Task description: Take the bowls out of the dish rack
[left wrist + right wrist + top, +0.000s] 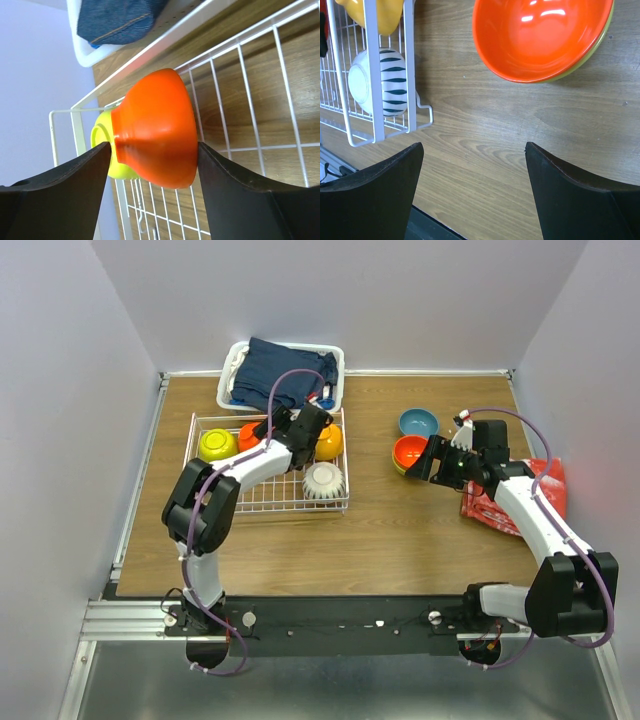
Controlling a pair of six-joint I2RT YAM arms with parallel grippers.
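From the left wrist, glimpsed only a sliver of the glossy lime-green round bowl (101, 131) behind the glossy red-orange round bowl (155, 135). Could not tell whether the black left fingers (65, 190) pressed that bowl or merely flanked it. Missed most of the dark blue cloth (120, 17), cropped at the top edge.

From the right wrist, caught just part of the orange-yellow round bowl (392, 12), cut off above. Saw only a thin rim of the second lime-green bowl (595, 50) under the cropped second red-orange bowl (540, 40).

From above, found the red crinkled packet (553, 480) partly covered by the right arm (530, 515).
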